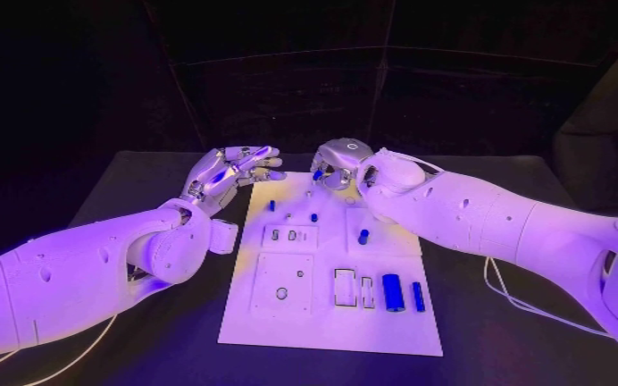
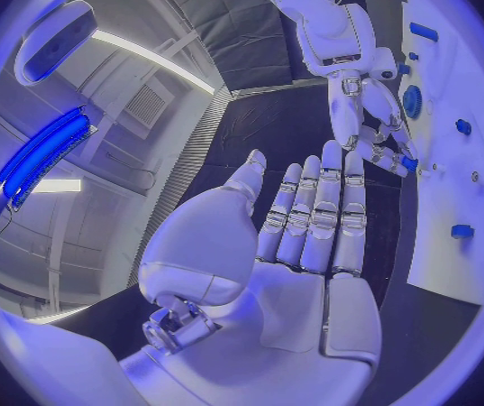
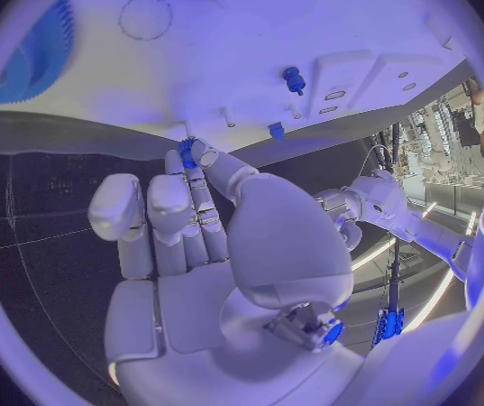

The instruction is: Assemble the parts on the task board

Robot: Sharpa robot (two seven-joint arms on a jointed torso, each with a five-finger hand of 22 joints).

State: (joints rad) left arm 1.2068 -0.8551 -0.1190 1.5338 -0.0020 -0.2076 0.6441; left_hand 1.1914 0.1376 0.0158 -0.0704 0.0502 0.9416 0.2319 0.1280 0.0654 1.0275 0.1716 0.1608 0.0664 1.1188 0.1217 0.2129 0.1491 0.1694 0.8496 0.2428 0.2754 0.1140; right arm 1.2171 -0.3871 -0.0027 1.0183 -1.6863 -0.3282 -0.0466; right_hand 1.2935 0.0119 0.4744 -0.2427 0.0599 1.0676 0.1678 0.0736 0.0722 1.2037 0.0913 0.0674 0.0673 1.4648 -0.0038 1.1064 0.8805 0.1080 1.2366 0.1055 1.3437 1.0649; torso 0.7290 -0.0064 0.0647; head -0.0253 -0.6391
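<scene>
The right hand (image 1: 338,164) hangs over the far edge of the board (image 1: 283,319), fingers curled, pinching a small blue part (image 3: 186,152) between thumb and fingertip; the right wrist view shows that part held just off the board's edge. The left hand (image 1: 232,170) hovers beside the board's far left corner, released, its fingers straight and side by side with nothing in them, palm up in its own wrist view (image 2: 309,235). On the board, small blue pegs (image 1: 313,217) stand near the middle, another blue piece (image 1: 363,237) lies right of them, and two blue cylinders (image 1: 393,292) lie beside white blocks (image 1: 346,287) toward the near right corner. The board lies mid-counter (image 1: 129,225).
</scene>
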